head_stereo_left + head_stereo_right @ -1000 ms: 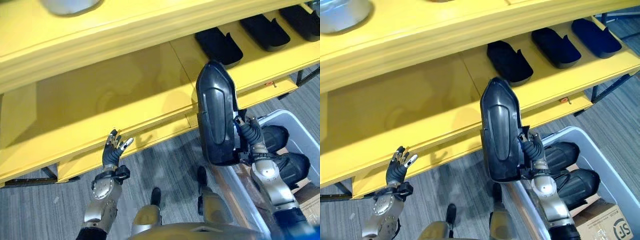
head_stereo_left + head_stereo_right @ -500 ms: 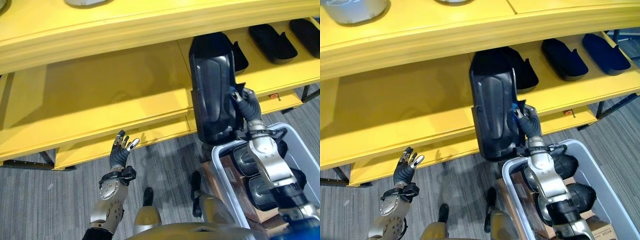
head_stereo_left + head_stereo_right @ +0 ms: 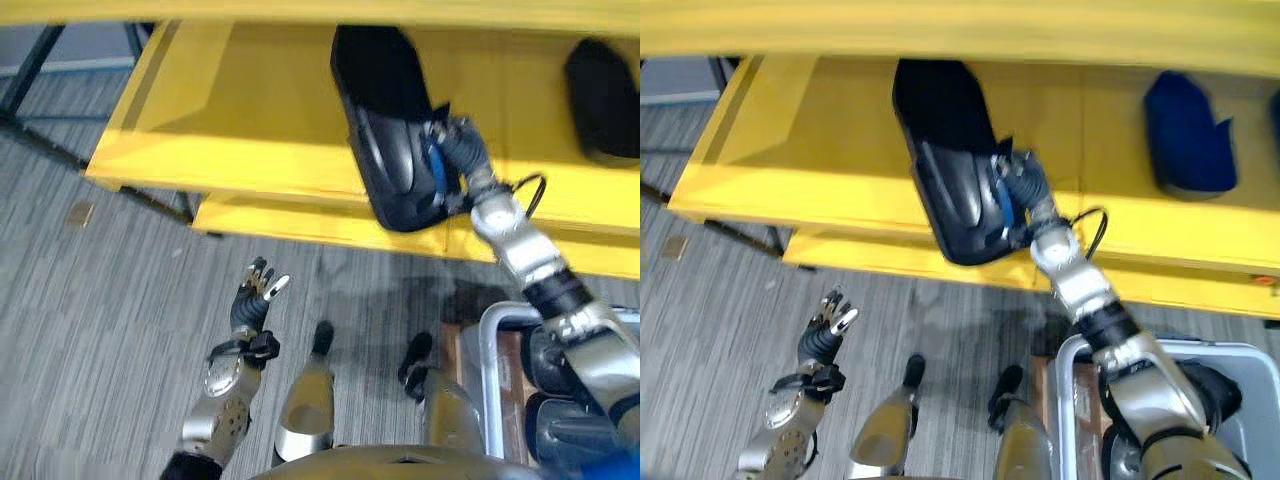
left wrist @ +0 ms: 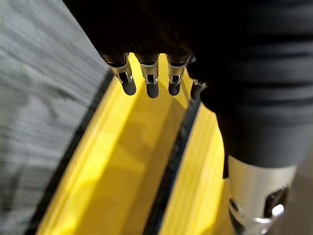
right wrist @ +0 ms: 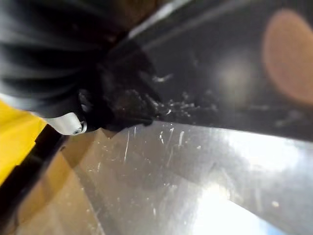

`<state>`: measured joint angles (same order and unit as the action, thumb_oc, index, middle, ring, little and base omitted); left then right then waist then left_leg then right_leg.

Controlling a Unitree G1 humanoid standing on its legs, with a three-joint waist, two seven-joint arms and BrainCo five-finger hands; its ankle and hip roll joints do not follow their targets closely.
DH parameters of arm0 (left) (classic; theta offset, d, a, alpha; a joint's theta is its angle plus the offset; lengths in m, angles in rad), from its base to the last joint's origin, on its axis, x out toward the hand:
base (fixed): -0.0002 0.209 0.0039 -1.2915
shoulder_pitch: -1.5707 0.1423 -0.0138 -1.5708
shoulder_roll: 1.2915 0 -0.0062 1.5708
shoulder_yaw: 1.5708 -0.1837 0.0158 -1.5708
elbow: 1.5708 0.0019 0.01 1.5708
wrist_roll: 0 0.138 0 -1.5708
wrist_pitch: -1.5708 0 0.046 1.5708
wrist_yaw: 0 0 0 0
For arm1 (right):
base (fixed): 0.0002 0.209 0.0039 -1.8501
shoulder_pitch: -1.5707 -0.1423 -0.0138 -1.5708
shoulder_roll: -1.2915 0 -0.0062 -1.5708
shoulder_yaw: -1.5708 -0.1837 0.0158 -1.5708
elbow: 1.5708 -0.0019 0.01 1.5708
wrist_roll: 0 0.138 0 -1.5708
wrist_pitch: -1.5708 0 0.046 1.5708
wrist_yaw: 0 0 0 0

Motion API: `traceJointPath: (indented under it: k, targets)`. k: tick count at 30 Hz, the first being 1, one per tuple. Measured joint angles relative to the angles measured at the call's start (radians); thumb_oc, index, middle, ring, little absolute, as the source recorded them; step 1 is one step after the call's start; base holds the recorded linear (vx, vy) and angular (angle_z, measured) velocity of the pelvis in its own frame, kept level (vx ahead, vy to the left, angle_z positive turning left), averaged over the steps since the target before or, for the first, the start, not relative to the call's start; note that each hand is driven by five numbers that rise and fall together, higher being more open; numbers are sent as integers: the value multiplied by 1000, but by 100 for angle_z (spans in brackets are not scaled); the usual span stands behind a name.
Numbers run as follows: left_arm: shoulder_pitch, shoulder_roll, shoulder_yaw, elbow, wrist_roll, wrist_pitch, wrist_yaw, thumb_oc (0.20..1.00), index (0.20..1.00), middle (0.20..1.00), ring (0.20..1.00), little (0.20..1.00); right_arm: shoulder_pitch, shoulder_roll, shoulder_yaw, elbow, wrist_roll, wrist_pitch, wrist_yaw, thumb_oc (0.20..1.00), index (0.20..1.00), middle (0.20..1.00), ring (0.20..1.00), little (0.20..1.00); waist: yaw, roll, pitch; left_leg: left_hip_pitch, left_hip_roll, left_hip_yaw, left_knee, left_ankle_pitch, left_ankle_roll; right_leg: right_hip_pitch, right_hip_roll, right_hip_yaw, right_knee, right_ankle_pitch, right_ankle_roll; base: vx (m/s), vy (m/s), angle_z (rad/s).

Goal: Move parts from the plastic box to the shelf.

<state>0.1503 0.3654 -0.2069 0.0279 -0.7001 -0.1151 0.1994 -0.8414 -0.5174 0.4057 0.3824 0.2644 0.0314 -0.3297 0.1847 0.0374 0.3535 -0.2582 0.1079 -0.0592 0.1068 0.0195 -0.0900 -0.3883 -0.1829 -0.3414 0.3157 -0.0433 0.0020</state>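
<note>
The right hand (image 3: pixel 455 160) is up at the yellow shelf (image 3: pixel 250 120), its fingers curled round the edge of a large black part (image 3: pixel 390 140) and clamping it. The part lies half onto the shelf board: its far end is in under the upper board, its near rounded end hangs out past the shelf's front lip. In the right wrist view the part's scratched glossy skin (image 5: pixel 205 147) sits right against the hand, with a strip of yellow shelf edge at one side.

Further along the same shelf, to the robot's right, another black part (image 3: pixel 1185 135) lies flat, well apart from the held one.

Down at the lower right, the grey plastic box (image 3: pixel 1080 360) stands on the floor, with more dark parts (image 3: pixel 560 435) inside it.

The left hand (image 3: pixel 252 300) hangs low over the grey carpet floor (image 3: pixel 90 330), in front of the shelf and touching nothing. Its fingers are spread and nearly straight, pointing up toward the shelf's front edge. The left wrist view shows the dark fingertips (image 4: pixel 151 88) in a row, loose, with the yellow shelf boards beyond them.
</note>
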Motion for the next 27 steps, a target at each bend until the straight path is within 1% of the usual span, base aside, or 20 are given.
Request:
traceJointPath:
  k: [3,4,5,7,9,10,11,13,14,15,18,22,27]
  targets:
    - [-21,10,1,-4,-14,-2,-2,1000,1000,1000,1000,1000,-29,-19,-12,25,7,0,-19,200,200,200,200,200,1,4,21,-9,-6,10,-13,3,2,7,-23,-15,-2,1,2,44,122,16]
    - [-27,13,-2,-6,-22,-6,-3,1000,1000,1000,1000,1000,-65,-33,-6,54,9,4,-37,200,200,200,200,200,-7,2,30,-13,-21,4,-16,11,5,5,-32,-20,-10,7,11,28,59,20]
    - [-27,16,-6,-6,-26,-7,-3,1000,1000,1000,1000,1000,-94,-38,-5,76,9,7,-49,200,200,200,200,200,-7,-1,39,-14,-23,2,-20,15,11,4,-37,-18,-20,14,18,36,81,8]
    - [-28,19,-7,-7,-27,-6,-4,1000,1000,1000,1000,1000,-168,-58,-5,134,18,8,-67,200,200,200,200,200,-2,-3,46,-42,-33,11,-20,19,19,-7,-39,-15,-58,43,26,42,67,-3]
    - [-29,19,-8,-8,-32,-7,-3,1000,1000,1000,1000,1000,-249,-74,-5,195,28,9,-79,200,200,200,200,200,10,-4,67,-45,-42,23,-31,28,25,-6,-42,-5,-88,74,27,72,65,-6]
    - [-29,19,-9,-9,-36,-7,-4,1000,1000,1000,1000,1000,-286,-90,-5,232,28,9,-83,200,200,200,200,200,19,-4,70,-51,-47,22,-39,30,29,-6,-44,-6,-106,85,30,71,73,5]
    - [-34,22,-10,-12,-37,-10,-3,1000,1000,1000,1000,1000,-367,-124,1,304,28,17,-99,200,200,200,200,200,26,-6,80,-66,-55,19,-38,30,32,-6,-45,-13,-134,98,34,35,45,15]
    - [-45,22,-10,-13,-42,-10,-3,1000,1000,1000,1000,1000,-392,-151,-6,316,31,18,-109,200,200,200,200,200,32,-7,92,-68,-62,15,-39,31,34,7,-51,-16,-151,102,35,29,25,17]
    - [-51,23,-9,-15,-46,-12,-1,1000,1000,1000,1000,1000,-416,-153,-3,349,39,16,-110,200,200,200,200,200,37,-8,95,-69,-65,10,-39,32,34,14,-52,-22,-163,106,40,24,44,14]
    - [-58,27,-14,-20,-47,-21,-1,1000,1000,1000,1000,1000,-468,-153,13,439,49,19,-113,200,200,200,200,200,37,-12,97,-71,-69,-3,-39,32,35,22,-54,-30,-177,108,44,5,34,14]
    - [-67,39,-39,-37,-57,-26,1,1000,1000,1000,1000,1000,-505,-164,31,523,67,18,-114,200,200,200,200,200,38,-13,98,-73,-77,-4,-39,32,35,25,-61,-30,-181,109,46,-2,39,6]
    - [-91,46,-61,-40,-65,-42,3,1000,1000,1000,1000,1000,-593,-170,58,729,94,20,-111,200,200,200,200,200,39,-12,98,-91,-79,-7,-36,32,35,16,-60,-34,-192,117,56,-6,8,3]
    - [-103,45,-94,-40,-73,-48,3,1000,1000,1000,1000,1000,-619,-174,71,811,118,19,-104,200,200,200,200,200,38,-10,100,-124,-82,-8,-23,33,37,-9,-62,-33,-197,135,53,-3,3,1]
